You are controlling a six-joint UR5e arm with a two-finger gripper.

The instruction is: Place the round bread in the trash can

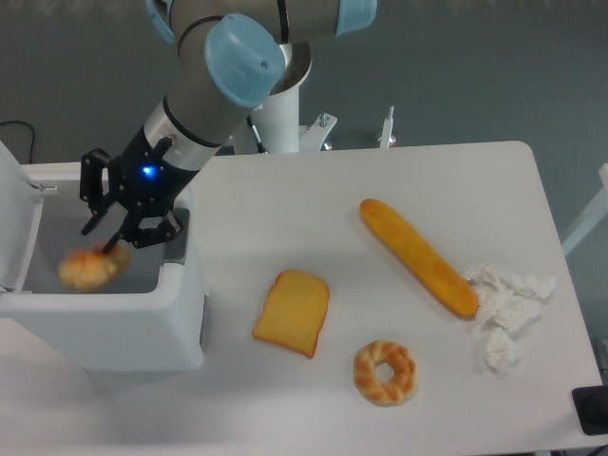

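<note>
The round bread, pale yellow with an orange-brown top and blurred by motion, is inside the opening of the trash can, free of the fingers. The can is a white boxy bin at the table's left, its lid swung up on the far left. My gripper hangs over the can's opening, just above and right of the bread, open with nothing between its fingers.
On the white table lie a square toast slice, a ring-shaped twisted bread, a long baguette and crumpled white tissue at the right. The arm reaches in from the top centre.
</note>
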